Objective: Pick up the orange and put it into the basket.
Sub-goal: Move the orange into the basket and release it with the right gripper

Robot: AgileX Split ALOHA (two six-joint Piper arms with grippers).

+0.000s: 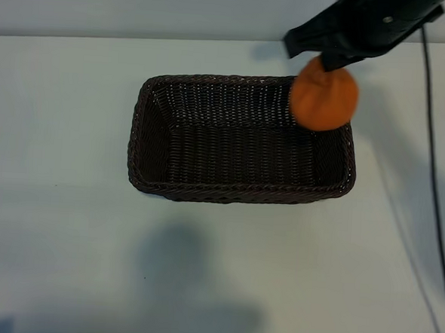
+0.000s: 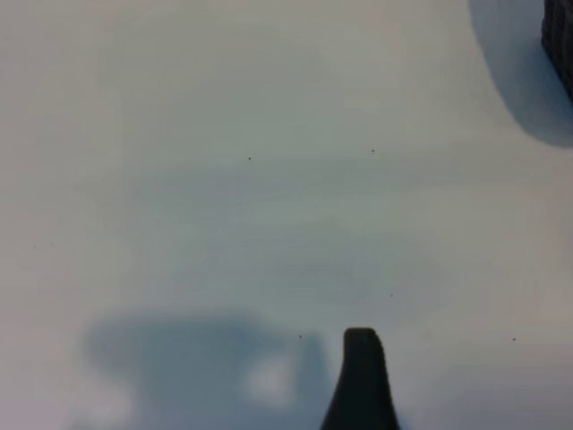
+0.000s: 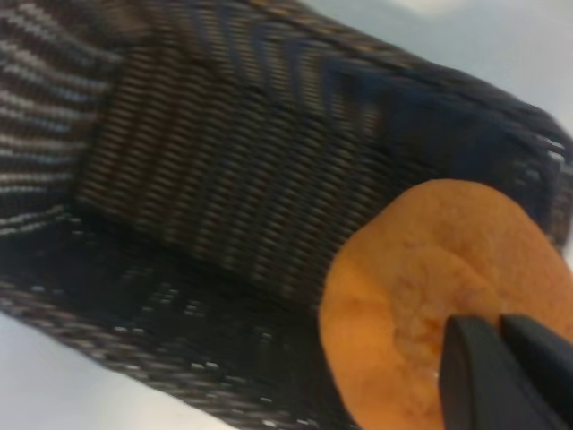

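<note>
A pale table (image 1: 65,262) fills the scene, with soft shadows on it. A thin black cable (image 1: 434,172) runs along its right side.

From my seat the basket (image 1: 243,140) is the one real obstacle, sitting mid-table with its braided rim and sloping walls. Its inside is open and bare from above, so I have free entry straight down. The right gripper (image 1: 336,62), clamped on the orange (image 1: 324,95), hangs over the rim corner at about 2 o'clock from the basket's centre. A cable (image 1: 434,172) trails down the 3 o'clock side. The white table (image 1: 67,240) lies open from 6 round to 9 o'clock
</note>
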